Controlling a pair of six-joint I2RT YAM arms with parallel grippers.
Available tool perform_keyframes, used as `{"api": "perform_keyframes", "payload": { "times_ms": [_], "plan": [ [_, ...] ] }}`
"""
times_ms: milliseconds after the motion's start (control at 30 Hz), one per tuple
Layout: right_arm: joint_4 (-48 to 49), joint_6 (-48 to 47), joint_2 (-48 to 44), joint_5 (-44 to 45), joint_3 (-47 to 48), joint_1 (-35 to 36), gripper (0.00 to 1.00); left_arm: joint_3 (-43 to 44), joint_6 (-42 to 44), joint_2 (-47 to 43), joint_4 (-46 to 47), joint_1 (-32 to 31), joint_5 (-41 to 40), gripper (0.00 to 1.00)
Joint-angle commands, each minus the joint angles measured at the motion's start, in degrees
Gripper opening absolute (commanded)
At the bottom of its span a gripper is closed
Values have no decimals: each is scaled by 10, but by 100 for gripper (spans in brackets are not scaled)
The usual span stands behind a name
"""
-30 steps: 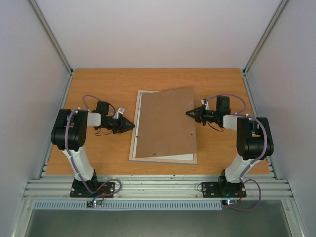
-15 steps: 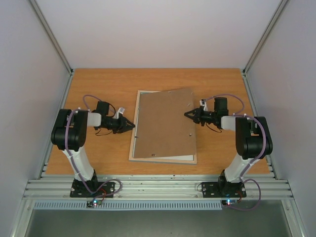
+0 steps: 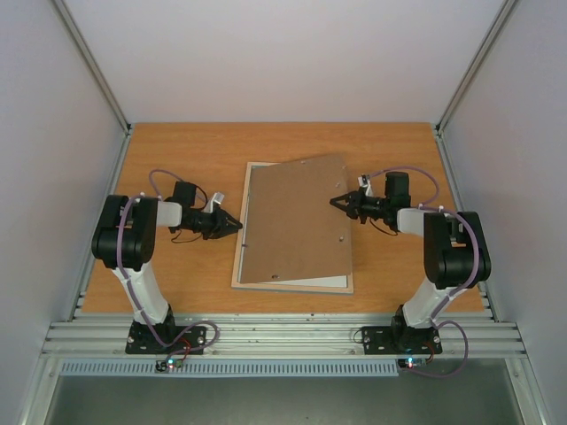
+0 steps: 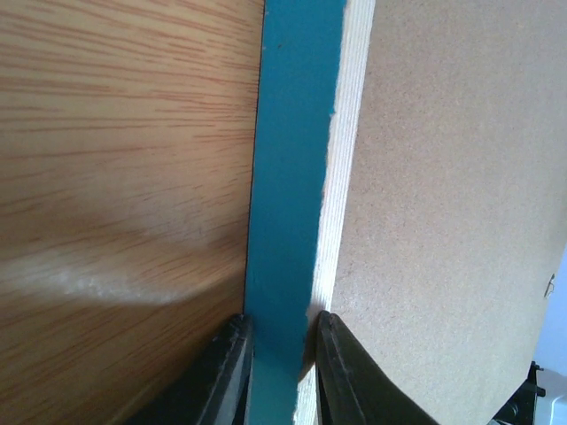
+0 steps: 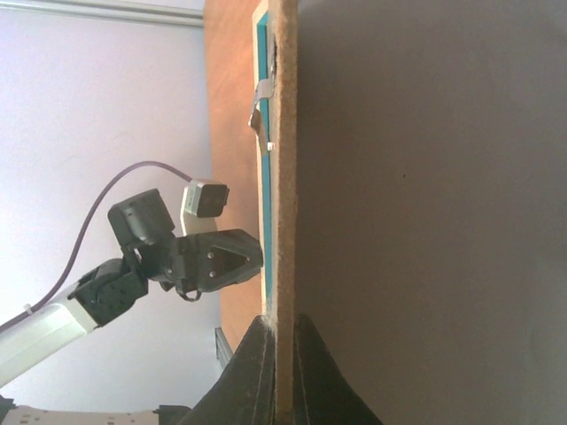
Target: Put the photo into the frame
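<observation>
The frame (image 3: pixel 245 208) lies back-up on the table, its turquoise edge (image 4: pixel 292 177) close in the left wrist view. The brown backing board (image 3: pixel 297 221) rests skewed on it, its right side lifted. My left gripper (image 3: pixel 237 226) is at the frame's left side, its jaws part open around the turquoise edge (image 4: pixel 279 354). My right gripper (image 3: pixel 335 203) is shut on the board's right edge (image 5: pixel 282 354); the board's shadowed underside (image 5: pixel 416 221) fills that view. The photo is hidden. A white strip (image 3: pixel 306 282) shows below the board.
The wooden table (image 3: pixel 177 159) is enclosed by pale walls, with an aluminium rail (image 3: pixel 283 336) at the near edge. A metal clip (image 5: pixel 261 106) sits on the frame's rim. The left arm's gripper also shows in the right wrist view (image 5: pixel 217 258).
My right gripper has shifted slightly left and away with the board's edge; the board has turned a little. The left gripper has stayed at the frame's left side.
</observation>
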Motion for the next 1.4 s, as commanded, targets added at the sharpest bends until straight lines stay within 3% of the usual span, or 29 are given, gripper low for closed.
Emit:
{"api": "perform_keyframes", "payload": {
  "times_ms": [0,200,667,1100,1367],
  "plan": [
    [-32,-28,-16,28,13,-5,1,-7,16,27,-26,-8,-56,21],
    [-36,-35,9,27,34,-4,1,-7,18,25,-29,-7,-57,21],
    [-64,-40,-30,-10,33,-32,1,-2,18,33,-32,-6,-57,21],
    [9,-14,36,64,-8,25,1,-1,16,39,-29,-14,-57,21],
    [79,-9,87,94,-23,51,1,0,10,50,-22,-27,-49,14]
  ]
}}
